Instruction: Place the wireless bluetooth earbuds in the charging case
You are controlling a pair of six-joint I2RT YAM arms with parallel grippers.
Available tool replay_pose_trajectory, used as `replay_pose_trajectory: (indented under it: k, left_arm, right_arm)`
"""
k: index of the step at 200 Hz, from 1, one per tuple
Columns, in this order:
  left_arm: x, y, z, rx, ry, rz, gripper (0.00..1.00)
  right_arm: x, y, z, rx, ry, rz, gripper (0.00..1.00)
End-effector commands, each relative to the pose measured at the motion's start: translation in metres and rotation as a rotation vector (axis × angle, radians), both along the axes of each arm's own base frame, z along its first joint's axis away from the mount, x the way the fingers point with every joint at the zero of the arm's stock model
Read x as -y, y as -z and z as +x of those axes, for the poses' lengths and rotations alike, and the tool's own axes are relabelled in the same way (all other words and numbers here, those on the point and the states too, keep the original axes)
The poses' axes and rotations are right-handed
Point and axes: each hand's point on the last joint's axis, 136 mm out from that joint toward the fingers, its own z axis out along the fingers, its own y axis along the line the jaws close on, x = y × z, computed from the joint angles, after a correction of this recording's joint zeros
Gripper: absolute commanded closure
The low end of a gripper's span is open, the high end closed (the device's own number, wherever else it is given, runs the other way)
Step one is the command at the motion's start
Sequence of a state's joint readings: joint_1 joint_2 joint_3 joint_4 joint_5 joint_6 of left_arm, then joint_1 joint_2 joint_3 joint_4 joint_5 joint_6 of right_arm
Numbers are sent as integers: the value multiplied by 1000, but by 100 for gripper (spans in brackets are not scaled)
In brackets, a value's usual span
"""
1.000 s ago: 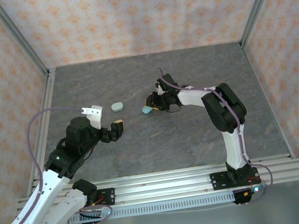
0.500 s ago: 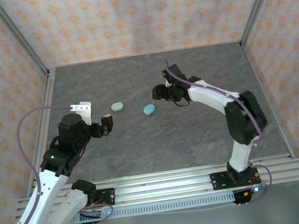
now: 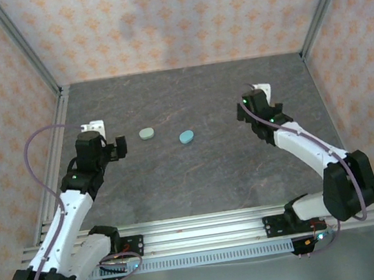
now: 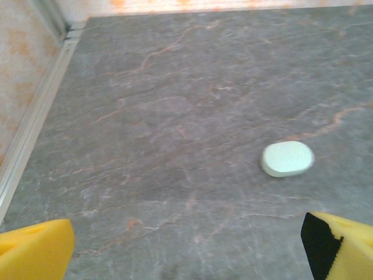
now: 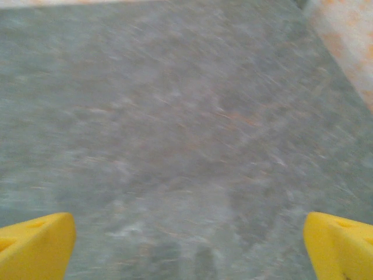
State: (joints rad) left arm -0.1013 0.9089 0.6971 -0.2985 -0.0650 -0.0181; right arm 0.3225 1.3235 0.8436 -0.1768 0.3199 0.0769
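Note:
Two oval charging cases lie on the grey slate floor: a pale green one (image 3: 147,133) and a blue-teal one (image 3: 186,136), a short gap between them. The earbuds are out of view. My left gripper (image 3: 118,148) hovers left of the pale green case (image 4: 287,158), open, its yellow fingertips (image 4: 36,251) wide apart with bare floor between. My right gripper (image 3: 250,103) is far to the right of the blue-teal case, open and empty. In the right wrist view my right gripper (image 5: 186,251) looks down on blurred floor.
Patterned walls with metal corner posts (image 3: 25,55) enclose the floor on three sides. A floor rail (image 4: 32,125) runs along the left wall close to my left gripper. The aluminium base rail (image 3: 200,230) lies at the near edge.
My right gripper has opened, let go of the blue-teal case and swung away to the right. My left arm has drawn back to the left, still open.

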Motion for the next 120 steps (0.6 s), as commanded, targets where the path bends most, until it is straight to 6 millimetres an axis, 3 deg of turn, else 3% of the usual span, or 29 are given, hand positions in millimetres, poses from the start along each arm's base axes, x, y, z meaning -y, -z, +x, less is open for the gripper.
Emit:
replay_pose_trajectory:
  k: [1, 19, 51, 93, 120]
  left_arm:
    - [-18, 8, 11, 79, -73, 0, 0]
    - [-30, 20, 12, 134, -127, -14, 0]
    - [-55, 48, 13, 147, -253, -21, 0]
    - [-56, 63, 13, 220, -235, 21, 0]
    - [-50, 68, 20, 243, -195, 9, 0]
  right_arm:
    - [33, -14, -4, 177, 79, -38, 1]
    - [47, -14, -8, 281, 112, -25, 1]
    - [59, 2, -3, 306, 135, -30, 1]
    - [51, 21, 10, 319, 39, -73, 1]
    - [60, 37, 9, 339, 52, -34, 1]
